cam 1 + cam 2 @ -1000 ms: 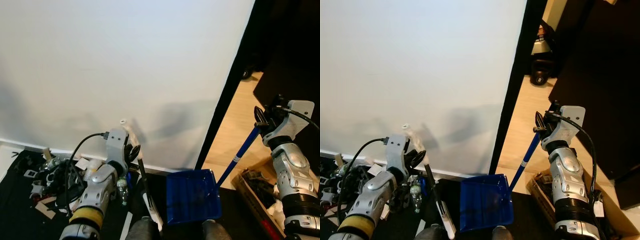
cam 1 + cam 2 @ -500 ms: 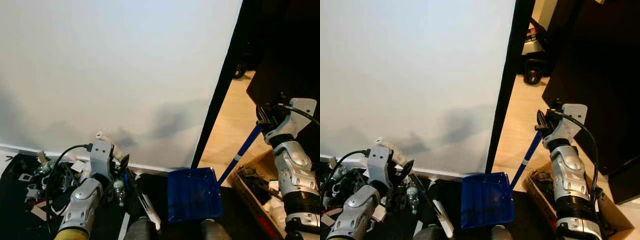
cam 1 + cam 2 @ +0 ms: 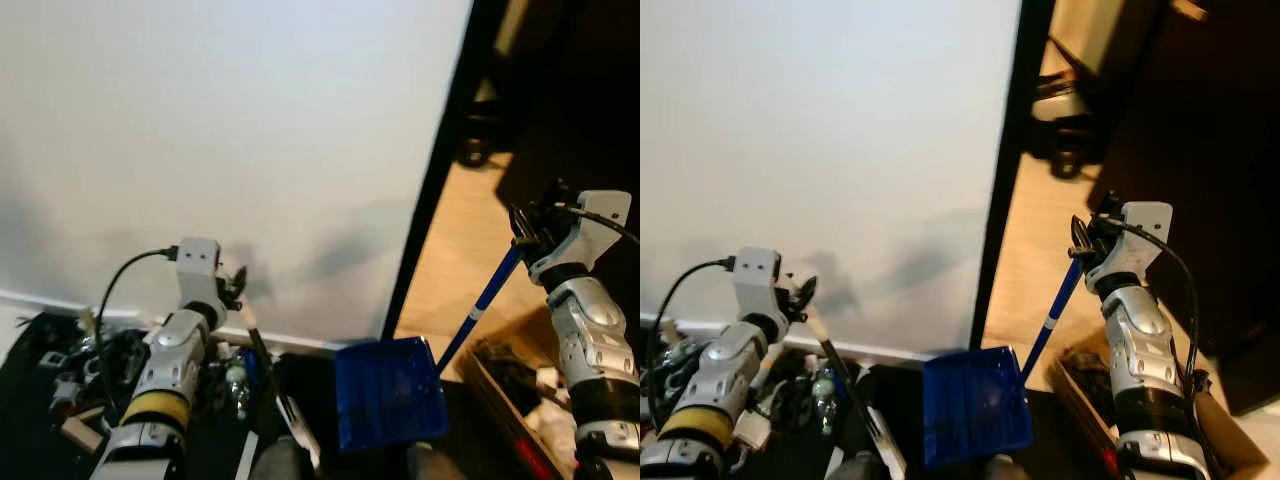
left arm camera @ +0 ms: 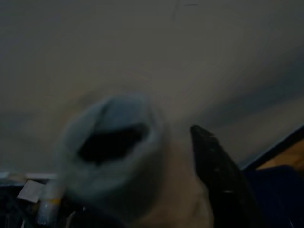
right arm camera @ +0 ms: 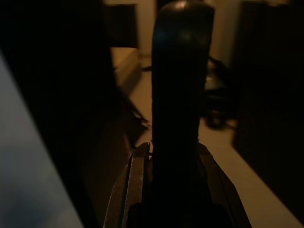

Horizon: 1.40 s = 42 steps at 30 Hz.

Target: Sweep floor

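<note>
From the head views, one blue dustpan point(image 3: 388, 404) sits on the dark floor by the white wall point(image 3: 220, 140). Its single blue handle rises to the right gripper point(image 3: 522, 238), whose fingers are clamped on it. The left gripper point(image 3: 236, 290) grips one dark broom point(image 3: 262, 365) slanting down near a heap of litter point(image 3: 75, 360).

The left wrist view is blurred; a pale handle end, I think, sits against one black finger.

In the right wrist view, dark fingers pinch a dark shaft.

Dark floor point(image 3: 470, 420) carries blue dustpan point(image 3: 388, 391) and scattered litter point(image 3: 75, 365).
</note>
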### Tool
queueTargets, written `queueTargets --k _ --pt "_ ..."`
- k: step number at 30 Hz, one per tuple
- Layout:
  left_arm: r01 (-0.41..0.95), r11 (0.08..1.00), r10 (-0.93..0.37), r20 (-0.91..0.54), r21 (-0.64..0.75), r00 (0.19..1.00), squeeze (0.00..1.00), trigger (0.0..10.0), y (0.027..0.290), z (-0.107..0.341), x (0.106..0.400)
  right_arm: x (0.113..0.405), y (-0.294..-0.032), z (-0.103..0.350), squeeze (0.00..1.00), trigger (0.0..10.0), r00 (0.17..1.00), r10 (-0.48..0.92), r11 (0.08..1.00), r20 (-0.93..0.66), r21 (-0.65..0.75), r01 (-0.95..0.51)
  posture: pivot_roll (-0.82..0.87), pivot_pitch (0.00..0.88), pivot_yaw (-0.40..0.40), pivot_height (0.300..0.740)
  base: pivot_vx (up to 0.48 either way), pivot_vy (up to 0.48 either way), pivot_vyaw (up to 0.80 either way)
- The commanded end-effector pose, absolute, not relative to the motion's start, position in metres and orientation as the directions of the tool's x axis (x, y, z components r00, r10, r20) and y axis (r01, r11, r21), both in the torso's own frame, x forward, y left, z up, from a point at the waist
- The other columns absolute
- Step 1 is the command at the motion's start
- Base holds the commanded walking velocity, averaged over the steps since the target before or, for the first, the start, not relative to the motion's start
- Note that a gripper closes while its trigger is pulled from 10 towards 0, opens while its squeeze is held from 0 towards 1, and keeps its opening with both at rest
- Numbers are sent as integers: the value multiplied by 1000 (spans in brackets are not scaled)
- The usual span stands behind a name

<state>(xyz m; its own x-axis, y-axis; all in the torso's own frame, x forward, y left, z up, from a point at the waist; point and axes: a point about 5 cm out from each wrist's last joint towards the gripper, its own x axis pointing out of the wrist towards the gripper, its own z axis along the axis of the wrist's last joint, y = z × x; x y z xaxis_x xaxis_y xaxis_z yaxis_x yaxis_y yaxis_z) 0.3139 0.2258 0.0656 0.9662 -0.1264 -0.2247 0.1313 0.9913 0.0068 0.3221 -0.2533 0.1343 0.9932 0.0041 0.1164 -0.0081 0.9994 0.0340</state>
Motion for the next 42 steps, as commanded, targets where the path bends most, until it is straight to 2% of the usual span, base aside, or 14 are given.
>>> queueTargets --k 1,6,8,9,11,19,20,27,30,34,35,38,40,42 --pt "123 992 -122 -271 -11 955 0 0 227 59 310 319 -258 141 0 10000 987 -16 999 159 36 11 18 93 15 740 0 0 0" --pt "130 988 -150 -294 -87 944 0 0 214 50 304 320 -255 139 0 10000 988 -16 999 155 43 10 31 94 14 740 0 0 0" --pt "130 988 -150 -294 -87 944 0 0 214 50 304 320 -255 139 0 10000 988 -16 999 155 43 10 31 94 14 740 0 0 0" --pt "127 988 -149 -292 -92 945 0 392 213 50 304 321 -254 139 0 10000 988 -15 999 155 43 8 31 94 14 740 0 0 0" --pt "122 988 -143 -283 -91 948 0 0 211 52 305 323 -253 140 0 10000 988 -11 999 155 45 4 43 92 9 740 0 0 0" --pt "84 994 -96 -227 -65 969 0 0 210 70 315 327 -249 142 0 10000 987 1 999 158 50 -9 54 89 8 740 0 0 0" --pt "57 996 -71 -227 -70 971 0 10000 210 74 317 327 -249 142 0 10000 987 2 999 159 51 -10 57 89 8 740 0 0 0" --pt "88 993 -95 -92 -77 991 0 10000 199 125 327 327 -246 144 0 10000 986 7 998 168 55 -16 65 86 10 740 0 0 0" --pt "170 982 -171 -4 -84 985 0 10000 190 159 331 330 -242 148 0 10000 983 18 998 184 59 -29 79 83 10 740 0 0 0" --pt "369 929 -369 -31 0 929 0 10000 172 166 323 334 -234 153 0 10000 978 45 996 202 63 -59 85 82 12 740 0 0 0" --pt "369 929 -369 -31 0 929 0 10000 172 166 323 334 -234 153 0 10000 978 45 996 202 63 -59 85 82 12 740 0 0 0" --pt "500 857 -496 -67 121 866 0 10000 159 169 315 337 -228 157 0 10000 975 60 995 213 65 -75 88 81 11 740 0 0 0" --pt "618 735 -602 -151 279 784 0 10000 155 163 307 337 -225 158 0 10000 974 64 994 217 68 -81 88 81 12 740 0 0 0" --pt "651 697 -628 -182 302 757 0 10000 154 163 305 338 -224 158 0 10000 974 67 994 218 69 -84 88 80 14 740 0 0 0"
